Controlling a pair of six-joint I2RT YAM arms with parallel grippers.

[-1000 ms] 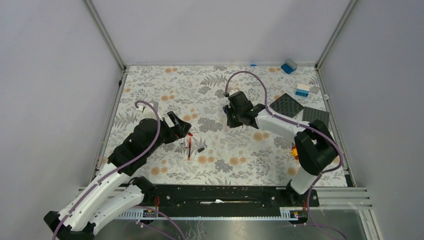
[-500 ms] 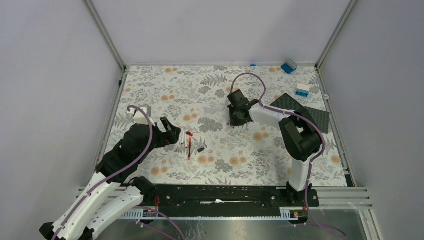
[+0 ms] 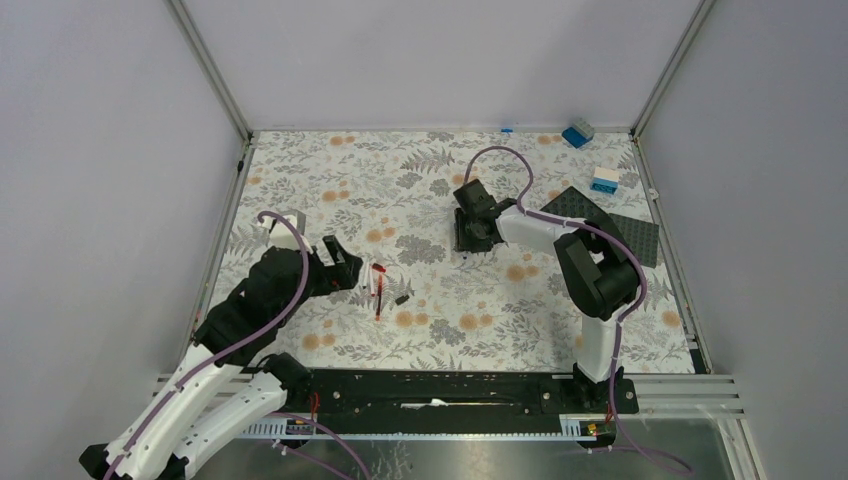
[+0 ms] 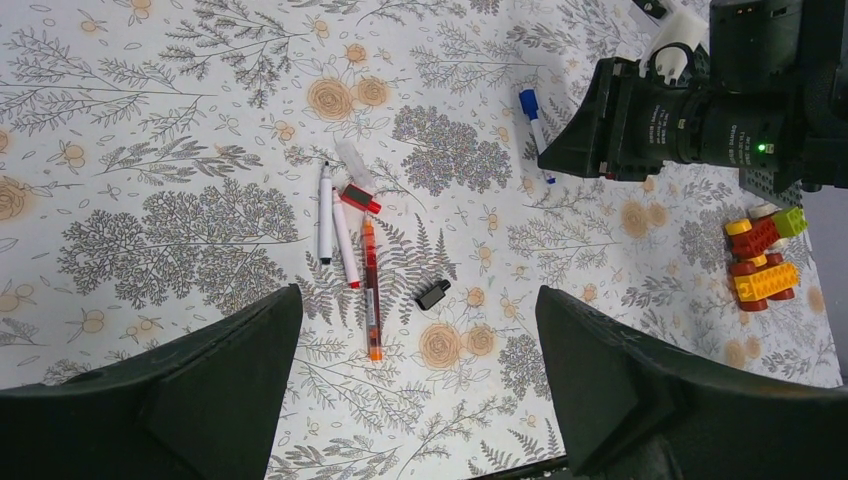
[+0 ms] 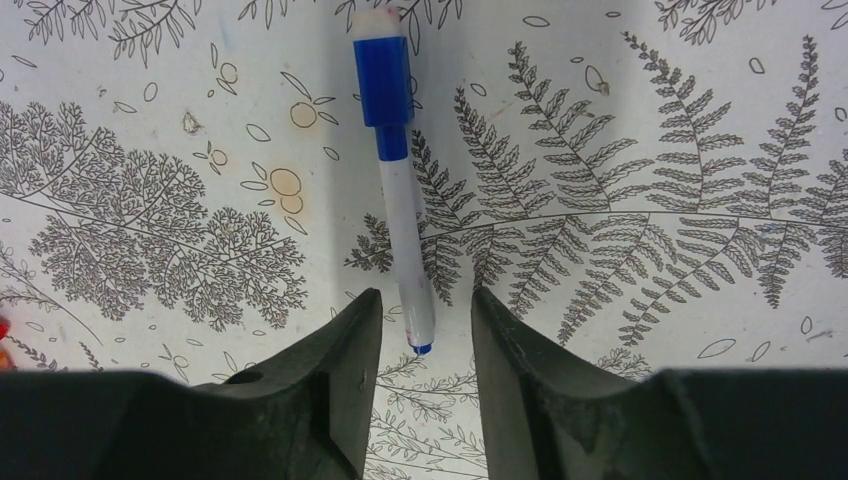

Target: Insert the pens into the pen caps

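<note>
Several pens lie together mid-table. In the left wrist view they are a white pen with a black end, a white pen with a red end and a red pen. A red cap and a black cap lie beside them. My left gripper is open and empty above the table, just left of the pens. A white pen with a blue cap lies apart. My right gripper is open, its fingertips either side of that pen's bare end.
Black baseplates and blue-and-white bricks sit at the back right. A red and yellow brick cluster lies beneath the right arm. Walls close in the table on three sides.
The left gripper pulled back to the left, away from the pens. The right arm folded its elbow inward while its gripper stayed over the blue-capped pen. Little moved in the last half second.
</note>
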